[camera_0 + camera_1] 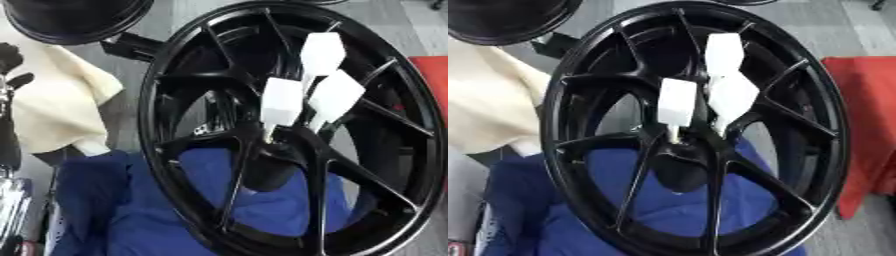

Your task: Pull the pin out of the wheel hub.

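Wheel hub [289, 130], black; three white pins [282, 101] stand clustered at centre, shafts seated inward. Fingers visible only at the far left edge, away from the pins.

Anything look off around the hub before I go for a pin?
Nothing looks damaged or spilled. Three white pins stand in the black wheel near its hub, splaying apart rather than parallel. The wheel lies on a blue cloth. No robot hand can be clearly made out near the pins.

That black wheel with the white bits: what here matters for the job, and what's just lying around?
For the job:
wheel hub
three white pins

Lying about:
cream cloth
blue cloth
red cloth
second black wheel
robot's left hand, idle at the left edge
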### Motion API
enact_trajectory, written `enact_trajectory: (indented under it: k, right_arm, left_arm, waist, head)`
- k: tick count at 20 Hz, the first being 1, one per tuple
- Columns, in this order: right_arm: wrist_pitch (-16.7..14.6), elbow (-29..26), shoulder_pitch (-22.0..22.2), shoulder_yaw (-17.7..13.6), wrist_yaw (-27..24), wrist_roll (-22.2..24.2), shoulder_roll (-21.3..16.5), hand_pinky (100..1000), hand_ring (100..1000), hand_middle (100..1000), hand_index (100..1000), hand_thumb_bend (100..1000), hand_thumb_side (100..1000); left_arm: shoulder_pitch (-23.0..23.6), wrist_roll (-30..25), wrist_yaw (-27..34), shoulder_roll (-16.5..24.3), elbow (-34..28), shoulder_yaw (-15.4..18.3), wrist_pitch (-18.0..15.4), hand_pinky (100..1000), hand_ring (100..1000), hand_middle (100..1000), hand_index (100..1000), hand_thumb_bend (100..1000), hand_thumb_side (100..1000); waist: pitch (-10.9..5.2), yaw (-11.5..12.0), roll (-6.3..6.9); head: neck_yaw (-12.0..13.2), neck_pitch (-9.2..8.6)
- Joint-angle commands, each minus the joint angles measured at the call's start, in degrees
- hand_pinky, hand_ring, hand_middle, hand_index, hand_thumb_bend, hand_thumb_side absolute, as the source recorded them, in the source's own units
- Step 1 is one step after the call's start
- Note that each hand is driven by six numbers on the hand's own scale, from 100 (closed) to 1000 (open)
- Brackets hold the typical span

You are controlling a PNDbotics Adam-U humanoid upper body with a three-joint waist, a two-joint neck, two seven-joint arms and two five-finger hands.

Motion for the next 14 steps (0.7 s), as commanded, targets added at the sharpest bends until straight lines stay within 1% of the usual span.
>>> enact_trajectory:
  k: [1, 6, 8, 9, 10, 12, 13, 14]
  right_arm:
    - [-0.2, -2.9, -1.0, -0.7, 0.4, -0.2, -1.6, 796, 881, 927, 918, 100, 100]
    - [0.0, -4.3, -1.5, -0.2, 1.4, -0.7, -1.2, 822, 920, 944, 920, 100, 100]
    - [0.5, -5.0, -1.5, -0.1, 2.4, -1.5, -1.2, 836, 935, 951, 906, 100, 100]
    - [1.1, -5.4, -1.6, -0.2, 3.2, -2.2, -1.2, 890, 985, 987, 912, 100, 100]
    - [1.8, -5.8, -1.6, -0.3, 4.0, -3.0, -1.4, 913, 1000, 998, 916, 100, 100]
    - [3.0, -6.4, -1.6, -0.1, 5.5, -4.5, -1.1, 939, 1000, 1000, 962, 100, 100]
    - [3.0, -6.6, -1.6, 0.3, 5.8, -4.7, -0.8, 939, 1000, 1000, 976, 100, 100]
    - [2.6, -6.8, -1.8, 0.5, 5.5, -4.7, -0.5, 932, 1000, 1000, 970, 100, 100]
  left_arm:
    - [0.0, -0.1, 0.1, 0.4, -1.2, 0.3, 0.0, 775, 835, 746, 795, 100, 754]
    - [0.1, -0.1, 0.2, 0.2, -1.2, 0.3, 0.1, 775, 835, 746, 795, 100, 755]
    - [0.1, -0.1, 0.2, 0.2, -1.2, 0.3, 0.1, 776, 835, 746, 795, 100, 755]
    - [0.1, -0.1, 0.3, 0.1, -1.2, 0.3, 0.1, 776, 835, 746, 795, 100, 754]
    - [0.1, -0.1, 0.3, 0.1, -1.2, 0.3, 0.1, 776, 835, 746, 795, 100, 754]
    - [0.1, -0.2, 0.3, 0.0, -1.2, 0.3, 0.1, 776, 836, 746, 796, 100, 758]
    - [0.1, -0.2, 0.4, 0.0, -1.2, 0.3, 0.1, 777, 836, 746, 796, 100, 758]
    - [0.1, -0.3, 0.4, 0.0, -1.2, 0.3, 0.1, 777, 836, 746, 796, 100, 758]
  waist:
    - [-1.71, 0.0, -0.19]
    - [-1.86, 0.0, -0.34]
    - [-1.92, 0.1, -0.38]
    - [-1.95, 0.1, -0.38]
    - [-1.95, 0.1, -0.38]
    - [-1.98, 0.2, -0.4]
    - [-1.99, 0.2, -0.41]
    - [-2.0, 0.2, -0.42]
  head:
    - [-0.1, -0.31]
    - [0.1, -0.49]
    - [0.2, -0.57]
    - [0.2, -0.63]
    - [0.2, -0.69]
    - [0.0, -0.77]
    - [0.0, -0.81]
    - [-0.1, -0.83]
